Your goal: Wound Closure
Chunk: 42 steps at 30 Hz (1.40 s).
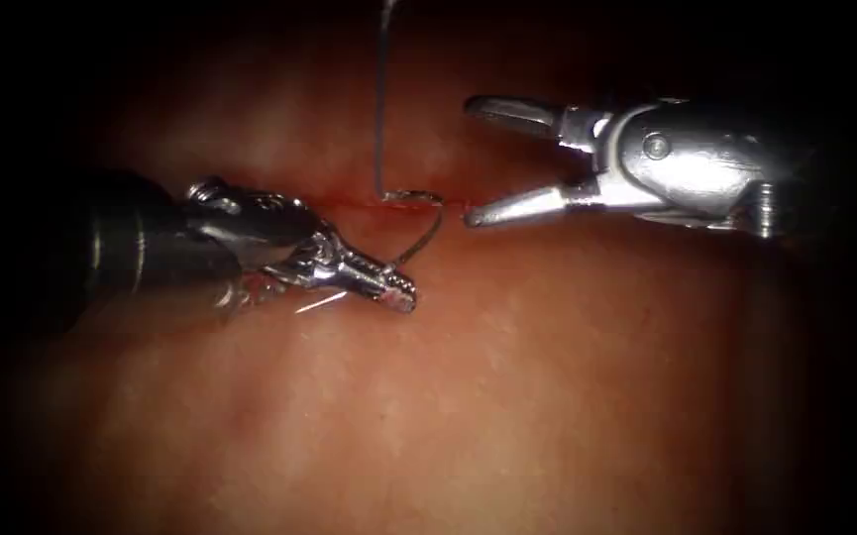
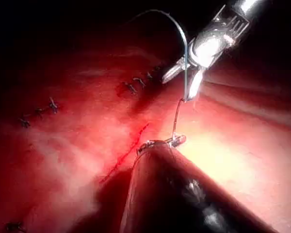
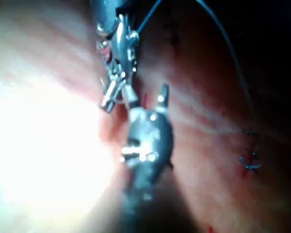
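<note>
Your left tool (image 1: 393,282) has its jaws closed on the needle (image 1: 426,236), near one end of its curve. That firm pinch is likely there so the needle cannot wobble. The rest of the needle bends up to the cut (image 1: 349,201) in the tissue (image 1: 507,396); you cannot tell if its far end is in the tissue. The thread (image 1: 379,99) goes from the needle's tail end up toward the top of the view, out of the way. Your right tool (image 1: 473,159) holds nothing. Its jaws are wide open, just beside the cut on the right, probably ready to help. Finished stitches (image 2: 138,82) sit farther along.
</note>
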Each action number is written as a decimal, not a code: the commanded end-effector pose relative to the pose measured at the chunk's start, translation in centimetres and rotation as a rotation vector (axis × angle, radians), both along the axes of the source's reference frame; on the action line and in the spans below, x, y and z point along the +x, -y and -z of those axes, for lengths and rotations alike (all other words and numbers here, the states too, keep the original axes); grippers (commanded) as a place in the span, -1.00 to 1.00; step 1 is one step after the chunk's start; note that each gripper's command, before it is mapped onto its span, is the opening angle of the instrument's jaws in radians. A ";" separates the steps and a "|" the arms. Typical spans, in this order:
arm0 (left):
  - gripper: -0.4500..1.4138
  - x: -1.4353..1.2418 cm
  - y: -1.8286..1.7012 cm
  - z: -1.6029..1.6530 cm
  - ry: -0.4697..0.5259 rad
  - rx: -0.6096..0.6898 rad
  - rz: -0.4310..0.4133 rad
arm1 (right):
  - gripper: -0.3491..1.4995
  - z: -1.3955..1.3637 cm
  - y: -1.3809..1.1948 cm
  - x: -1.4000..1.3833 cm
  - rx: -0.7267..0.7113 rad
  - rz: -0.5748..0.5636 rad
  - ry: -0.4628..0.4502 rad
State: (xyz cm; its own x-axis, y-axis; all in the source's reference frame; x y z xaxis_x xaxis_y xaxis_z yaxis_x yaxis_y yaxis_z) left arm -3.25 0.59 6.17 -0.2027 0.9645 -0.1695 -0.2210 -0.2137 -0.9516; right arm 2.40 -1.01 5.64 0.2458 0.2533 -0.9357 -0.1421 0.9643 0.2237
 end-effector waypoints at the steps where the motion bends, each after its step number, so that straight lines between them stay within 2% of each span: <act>1: -1.00 -0.05 -0.05 -0.05 0.003 -0.005 0.013 | 0.60 0.01 0.02 0.10 0.006 -0.030 0.020; 11: -1.00 -0.05 -0.09 -0.08 0.000 -0.009 0.096 | 0.49 0.06 0.21 0.14 0.033 -0.247 0.169; 19: -1.00 -0.06 -0.09 -0.10 -0.004 -0.004 0.118 | 0.44 0.11 0.25 0.16 0.050 -0.381 0.164; 26: -1.00 -0.08 -0.09 -0.12 -0.008 -0.012 0.131 | 0.40 0.14 0.27 0.23 0.057 -0.422 0.163; 42: -1.00 -0.12 -0.07 -0.11 -0.037 -0.058 0.227 | 0.25 0.02 0.29 0.37 0.052 -0.451 0.174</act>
State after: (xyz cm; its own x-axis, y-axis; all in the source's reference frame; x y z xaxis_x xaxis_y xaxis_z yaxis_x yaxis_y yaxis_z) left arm -3.34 0.60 6.23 0.0213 0.9731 -0.2294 -0.3135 -0.2114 -0.9258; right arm 2.70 -1.32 5.59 0.2519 0.4165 -0.8735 -0.5859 0.7841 0.2049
